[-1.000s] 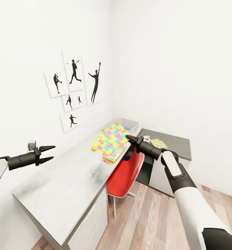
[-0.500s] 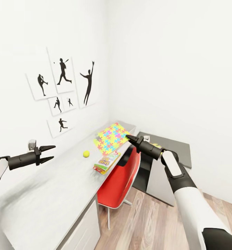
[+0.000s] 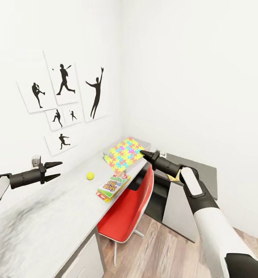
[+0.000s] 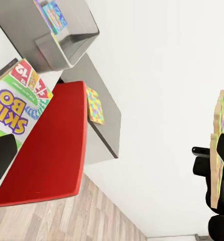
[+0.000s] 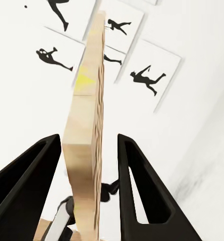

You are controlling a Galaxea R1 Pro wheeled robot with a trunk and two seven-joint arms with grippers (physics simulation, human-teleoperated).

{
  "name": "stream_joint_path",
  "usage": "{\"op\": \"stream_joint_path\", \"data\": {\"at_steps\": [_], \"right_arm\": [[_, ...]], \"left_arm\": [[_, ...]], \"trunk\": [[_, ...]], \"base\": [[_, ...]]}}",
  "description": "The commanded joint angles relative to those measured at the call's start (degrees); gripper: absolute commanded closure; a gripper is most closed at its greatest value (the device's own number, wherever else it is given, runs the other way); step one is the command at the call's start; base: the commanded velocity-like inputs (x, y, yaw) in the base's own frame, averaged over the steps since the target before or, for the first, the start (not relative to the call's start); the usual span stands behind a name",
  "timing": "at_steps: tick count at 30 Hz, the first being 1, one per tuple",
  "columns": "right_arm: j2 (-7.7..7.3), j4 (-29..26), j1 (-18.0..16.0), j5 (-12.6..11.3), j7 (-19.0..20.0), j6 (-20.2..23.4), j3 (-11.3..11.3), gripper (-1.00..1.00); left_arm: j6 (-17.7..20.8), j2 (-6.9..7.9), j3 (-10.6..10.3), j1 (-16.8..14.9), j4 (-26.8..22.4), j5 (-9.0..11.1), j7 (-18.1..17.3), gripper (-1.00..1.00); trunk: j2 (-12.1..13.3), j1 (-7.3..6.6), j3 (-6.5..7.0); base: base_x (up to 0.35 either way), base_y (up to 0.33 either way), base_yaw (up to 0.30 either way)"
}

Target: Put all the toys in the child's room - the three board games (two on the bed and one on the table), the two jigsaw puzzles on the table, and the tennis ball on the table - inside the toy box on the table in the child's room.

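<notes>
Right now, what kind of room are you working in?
Most likely a child's room or playroom: black sports-silhouette pictures hang on the white wall, and the long pale grey desk carries a yellow-white-green "SKIP BO" game box and a small yellow-green ball, while my right gripper holds a multicoloured jigsaw board.

camera swung right | SKIP BO box (image 3: 113, 187) now nearer | arms unchanged
</notes>
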Motion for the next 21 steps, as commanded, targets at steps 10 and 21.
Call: {"op": "stream_joint_path", "data": {"at_steps": [10,21], "right_arm": [[0.13,0.0,-0.7,0.2,0.1,0.6,-0.2,1.00],[-0.06,0.0,-0.8,0.2,0.1,0.7,-0.2,1.00]], "left_arm": [[0.2,-0.06,0.1,-0.1,0.0,-0.2,-0.3,-1.00],[0.2,-0.08,0.1,-0.1,0.0,-0.2,-0.3,-1.00]], "trunk": [[-0.1,0.04,-0.14],[-0.1,0.04,-0.14]], "base": [[0.013,-0.310,0.287],[0.133,-0.205,0.291]]}}
